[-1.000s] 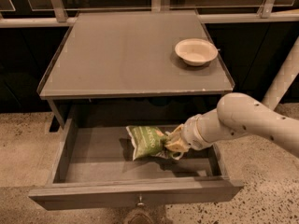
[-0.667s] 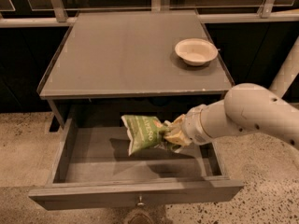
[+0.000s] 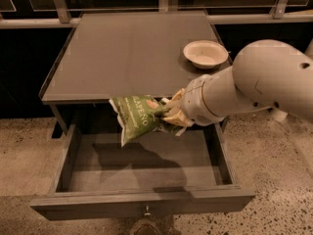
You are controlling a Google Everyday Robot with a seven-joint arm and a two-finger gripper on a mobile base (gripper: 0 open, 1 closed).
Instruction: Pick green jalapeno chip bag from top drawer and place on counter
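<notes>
The green jalapeno chip bag [image 3: 137, 117] hangs in the air above the open top drawer [image 3: 146, 166], at the height of the counter's front edge. My gripper [image 3: 172, 112] is shut on the bag's right end, with the white arm reaching in from the right. The bag casts a shadow on the drawer's bare grey bottom. The drawer's small round knob [image 3: 145, 211] shows at the front. The counter [image 3: 127, 53] is the flat grey top just behind the bag.
A white bowl [image 3: 205, 53] stands on the counter's right side, close behind my arm. A speckled floor lies around the cabinet. A light grey railing and glass panels run behind the counter.
My gripper has lifted the bag out of the drawer, up to the level of the counter's front edge. The arm has risen and come closer to the camera.
</notes>
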